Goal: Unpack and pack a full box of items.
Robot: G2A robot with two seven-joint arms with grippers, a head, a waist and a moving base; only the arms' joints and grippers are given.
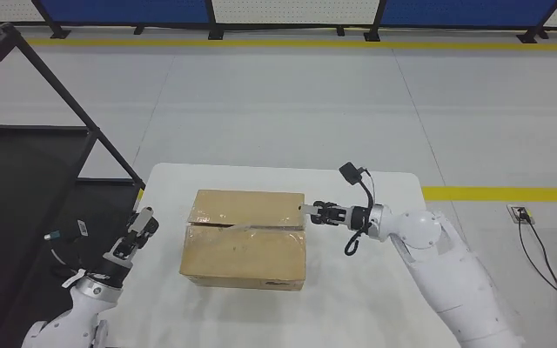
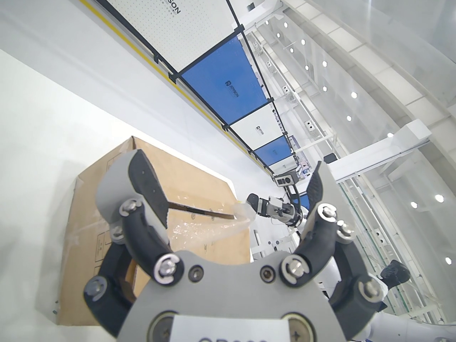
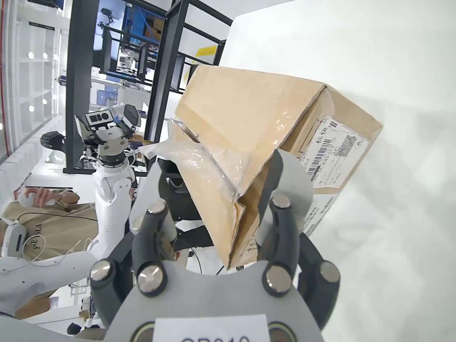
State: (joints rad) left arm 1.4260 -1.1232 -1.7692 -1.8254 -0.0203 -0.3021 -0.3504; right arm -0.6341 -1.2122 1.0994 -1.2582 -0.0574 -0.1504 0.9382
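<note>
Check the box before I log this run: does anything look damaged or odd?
Yes. The clear tape along the top seam of the box is torn loose and crumpled at the end near the right gripper, and a top flap there sits raised, not flat.

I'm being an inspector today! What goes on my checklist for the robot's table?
Surface: white table, with the box in its middle.
Job's things: one brown cardboard box, flaps down; clear tape crumpled and peeling at one end.
Clutter: nothing seen.
Pincers: left pincer open, beside the box, holding nothing; right pincer at the box's taped end, grip unclear.
Cables: black cable looped at the right wrist; another cable on the floor.
Surroundings: black frame beside the table, yellow line on the floor, blue and white panels far off.
</note>
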